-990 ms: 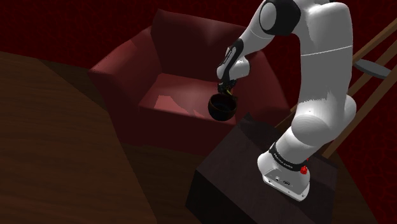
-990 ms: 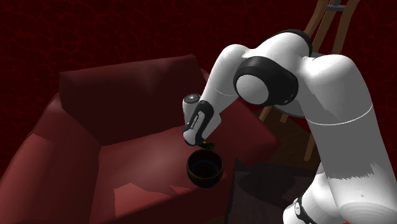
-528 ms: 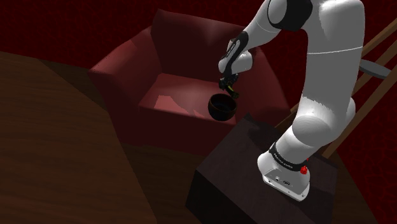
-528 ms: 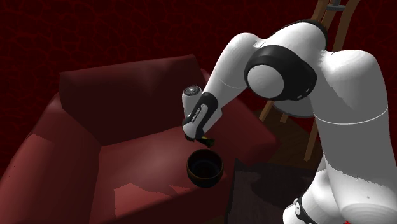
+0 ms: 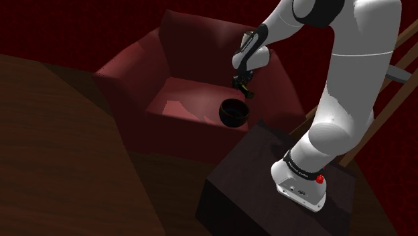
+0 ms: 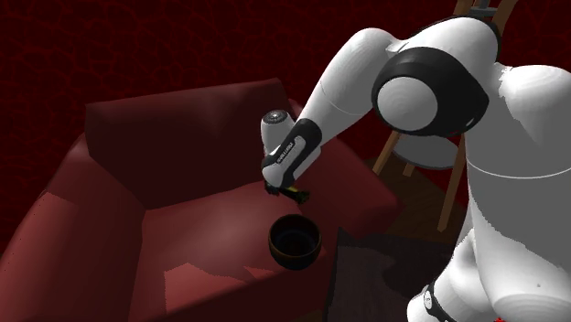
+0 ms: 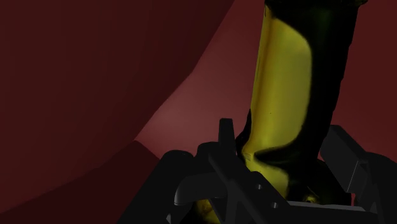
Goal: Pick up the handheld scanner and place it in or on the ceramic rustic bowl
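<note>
Though lower a second ago, gripper (image 6: pixel 293 193) now higher above dark bowl (image 6: pixel 293 263), clamped on handheld scanner (image 7: pixel 283 95), yellow-and-black in wrist view.

On armchair (image 6: pixel 183 128) seat, bowl (image 6: pixel 295 242); above it, scanner (image 7: pixel 283 89)

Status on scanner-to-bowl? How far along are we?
Done: the scanner is grasped, clasped between the fingers of the gripper and clear of any surface. In hand: the gripper hangs roughly above the dark bowl, which sits on the red armchair seat. Left: lower the scanner and release it into the bowl; it is not in there yet.
</note>
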You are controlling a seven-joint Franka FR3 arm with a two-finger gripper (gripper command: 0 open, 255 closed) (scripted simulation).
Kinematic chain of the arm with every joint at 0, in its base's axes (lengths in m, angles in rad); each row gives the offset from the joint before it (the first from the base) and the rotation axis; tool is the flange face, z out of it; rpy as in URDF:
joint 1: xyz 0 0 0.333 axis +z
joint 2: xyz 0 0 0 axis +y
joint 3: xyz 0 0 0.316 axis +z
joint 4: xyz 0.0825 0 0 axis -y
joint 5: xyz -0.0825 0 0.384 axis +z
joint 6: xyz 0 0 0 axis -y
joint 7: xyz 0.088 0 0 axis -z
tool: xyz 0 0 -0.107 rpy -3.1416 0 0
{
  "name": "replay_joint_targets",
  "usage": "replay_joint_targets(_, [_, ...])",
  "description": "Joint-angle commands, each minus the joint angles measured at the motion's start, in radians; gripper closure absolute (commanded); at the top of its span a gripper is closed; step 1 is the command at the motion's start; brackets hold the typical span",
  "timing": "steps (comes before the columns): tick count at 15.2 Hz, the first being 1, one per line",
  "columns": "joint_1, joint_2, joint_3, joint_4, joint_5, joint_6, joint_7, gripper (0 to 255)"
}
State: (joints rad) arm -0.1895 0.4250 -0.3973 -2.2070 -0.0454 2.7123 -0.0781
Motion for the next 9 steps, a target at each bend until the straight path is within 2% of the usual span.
replay_joint_targets(1, [0.007,-0.025,-0.009,-0.002,-0.009,-0.021,0.003,255])
replay_joint_targets(9, [0.033,-0.118,-0.039,0.000,-0.049,-0.112,0.016,255])
